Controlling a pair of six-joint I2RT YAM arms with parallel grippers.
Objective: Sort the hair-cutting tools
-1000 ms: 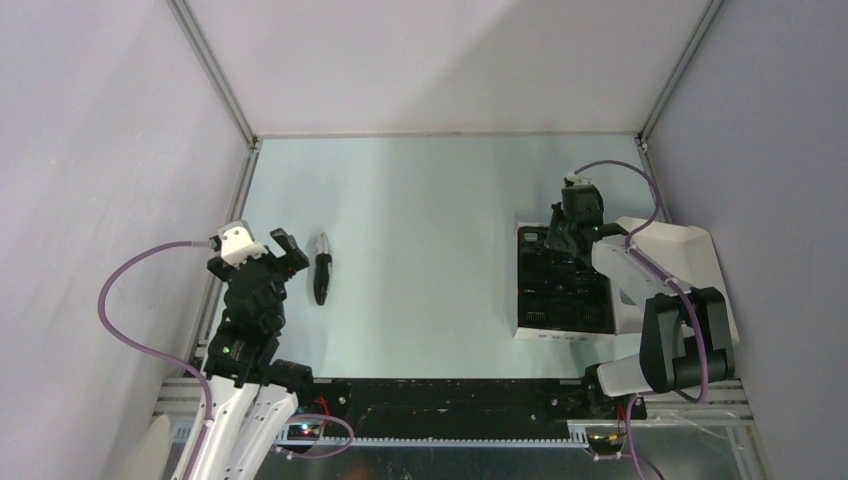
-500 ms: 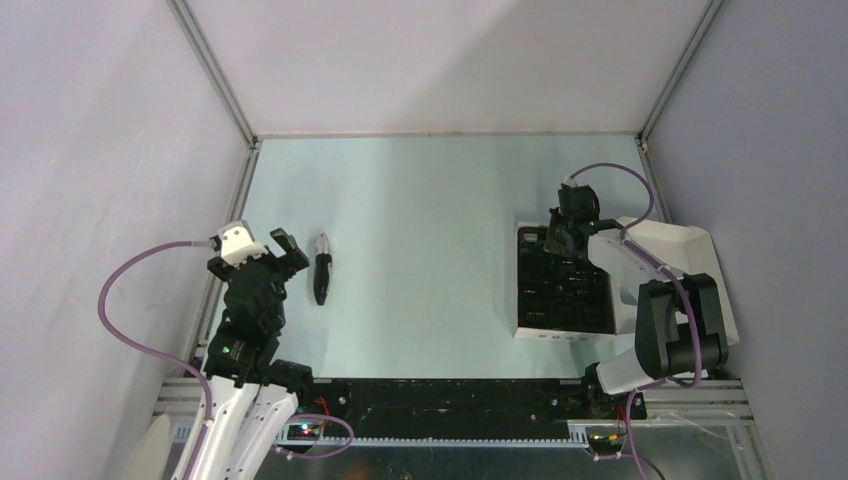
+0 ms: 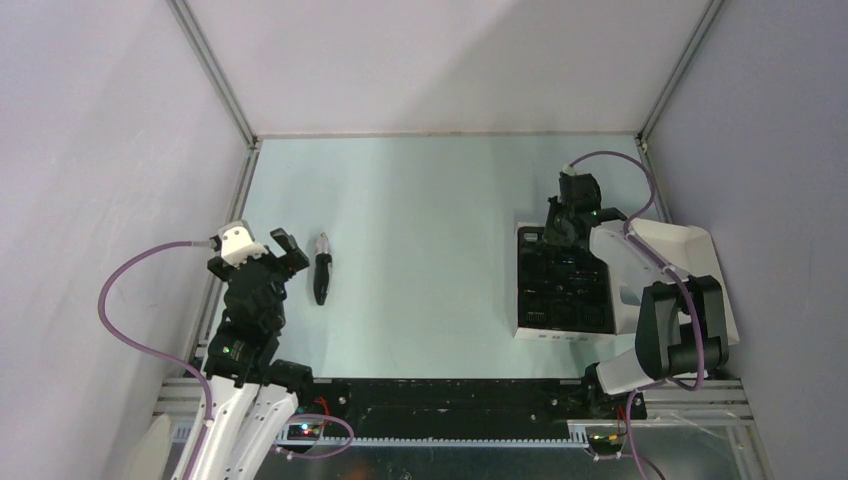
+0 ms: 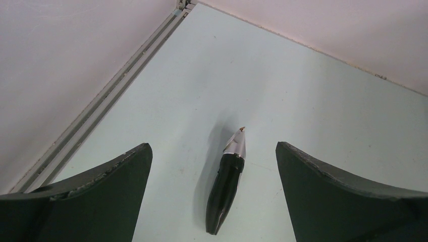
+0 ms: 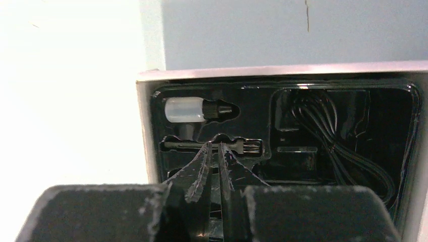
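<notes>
My right claw sits nearly shut above the brush in the box insert. It isn't gripping the brush. Left claw wide.

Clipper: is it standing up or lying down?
Lying down. The clipper lies lengthwise on the table, its shadow beside it.

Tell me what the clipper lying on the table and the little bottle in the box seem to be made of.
Clipper: body looks like black plastic, smooth with a faint sheen; its silvery tip glints like metal, possibly chromed plastic. Bottle: cloudy whitish translucent plastic, matte; its pointed black cap looks like plastic too.
</notes>
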